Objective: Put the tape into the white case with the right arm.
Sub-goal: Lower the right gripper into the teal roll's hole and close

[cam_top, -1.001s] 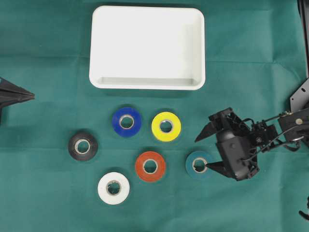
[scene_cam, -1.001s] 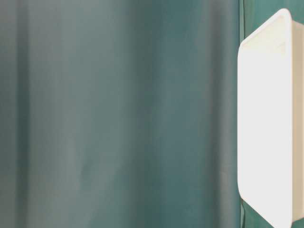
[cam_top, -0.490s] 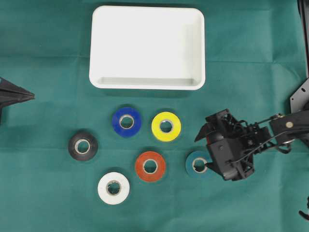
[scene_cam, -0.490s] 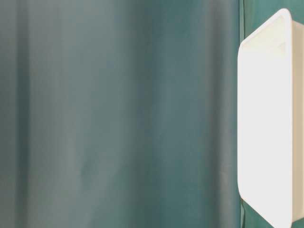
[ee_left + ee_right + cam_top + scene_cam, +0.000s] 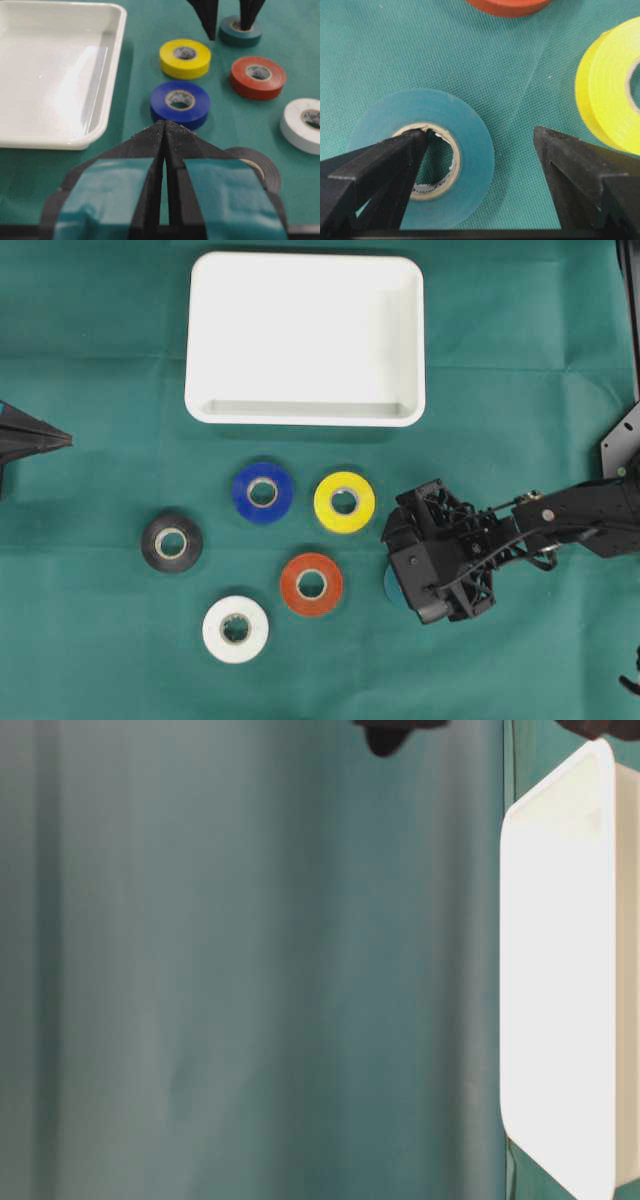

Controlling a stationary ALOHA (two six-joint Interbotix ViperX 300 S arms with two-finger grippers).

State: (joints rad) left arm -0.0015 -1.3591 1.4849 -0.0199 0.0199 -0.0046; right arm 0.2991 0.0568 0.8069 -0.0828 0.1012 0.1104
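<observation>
Teal tape [image 5: 420, 155] mostly hidden overhead by right claw [image 5: 392, 558].

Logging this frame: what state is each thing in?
white case: empty, upright.
teal tape: flat on the cloth, one right finger in its core, the other outside.
right gripper: jaws open.
left gripper: jaws shut, holding nothing.
yellow tape: flat, untouched.

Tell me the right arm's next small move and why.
Probably close the right gripper: its fingers stand open astride one wall of the flat teal tape roll, one finger in the cardboard core and the other outside. The shallow white plastic case holds no tape yet.
</observation>
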